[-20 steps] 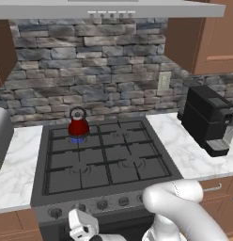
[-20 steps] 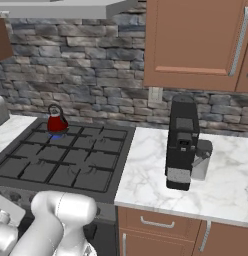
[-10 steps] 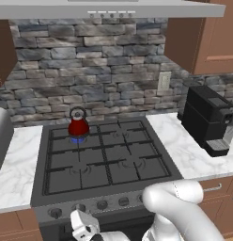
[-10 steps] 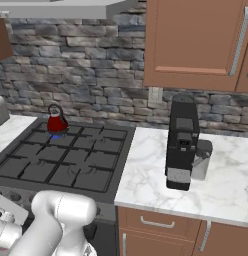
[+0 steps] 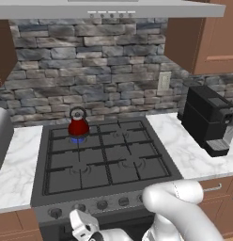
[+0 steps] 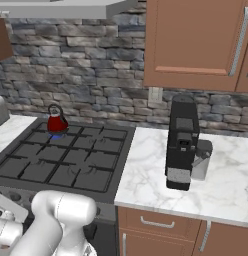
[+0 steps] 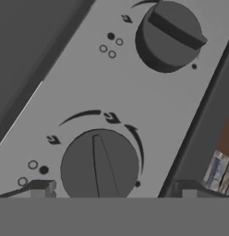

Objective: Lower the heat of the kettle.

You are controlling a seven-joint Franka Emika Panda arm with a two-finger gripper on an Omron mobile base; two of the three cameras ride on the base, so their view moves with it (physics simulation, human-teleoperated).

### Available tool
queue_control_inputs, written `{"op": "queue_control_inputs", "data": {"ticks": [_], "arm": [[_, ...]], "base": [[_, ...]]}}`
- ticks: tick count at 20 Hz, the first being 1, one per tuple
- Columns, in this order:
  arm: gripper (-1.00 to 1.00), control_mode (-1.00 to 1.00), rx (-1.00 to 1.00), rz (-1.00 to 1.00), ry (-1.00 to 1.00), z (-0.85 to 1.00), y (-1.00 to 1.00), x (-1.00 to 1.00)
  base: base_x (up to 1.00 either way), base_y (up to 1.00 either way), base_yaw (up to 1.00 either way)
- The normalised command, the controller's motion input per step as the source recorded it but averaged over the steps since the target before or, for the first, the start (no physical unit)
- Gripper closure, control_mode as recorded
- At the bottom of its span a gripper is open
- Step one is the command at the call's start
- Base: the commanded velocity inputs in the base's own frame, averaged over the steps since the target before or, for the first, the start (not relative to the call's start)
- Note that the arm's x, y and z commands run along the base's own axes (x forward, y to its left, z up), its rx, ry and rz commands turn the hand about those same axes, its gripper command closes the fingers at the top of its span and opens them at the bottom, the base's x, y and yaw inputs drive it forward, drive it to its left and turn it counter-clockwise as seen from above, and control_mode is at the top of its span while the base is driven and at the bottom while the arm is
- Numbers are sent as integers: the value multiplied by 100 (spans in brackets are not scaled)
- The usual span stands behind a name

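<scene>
Left base view: the wide black gas stove with dark cast-iron grates (image 5: 106, 164) takes up the middle of the scene. Its grey front control panel (image 5: 90, 204) carries a row of round knobs. My gripper (image 5: 83, 227) hangs low in front of the left end of that row. Over the past second the base has stayed put and my hand has barely shifted, just a slight creep along the panel. I judge that the approach is over and the turning has not begun.

The small round red kettle with a dark looped handle (image 5: 78, 125) stands on the rear left burner, well apart from my hand. It is upright, with the handle loop on top and its long axis vertical. I cannot tell which way the spout faces. A small blue flame (image 5: 77, 140) shows under it, so the heat is on.

In the hand view a dark grey round knob (image 7: 99, 166) sits between my fingertips (image 7: 40, 187), with a second knob (image 7: 169, 34) farther along the panel. The near knob's raised ridge runs almost straight up and down in that view. My jaws stand wide apart on either side of it, gripping nothing.
</scene>
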Motion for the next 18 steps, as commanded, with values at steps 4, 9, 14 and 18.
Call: {"op": "queue_control_inputs", "data": {"ticks": [4, 9, 14, 18], "arm": [[-100, -100, 0, 2, 1, -5, 5, 7], [-100, -100, 0, 3, 0, -14, 0, 6], [100, -100, 0, 2, 0, -15, 4, 14], [100, -100, 0, 2, 0, -9, 0, 11]], "base": [[0, 0, 0], [0, 0, 0], [0, 0, 0], [0, 0, 0]]}}
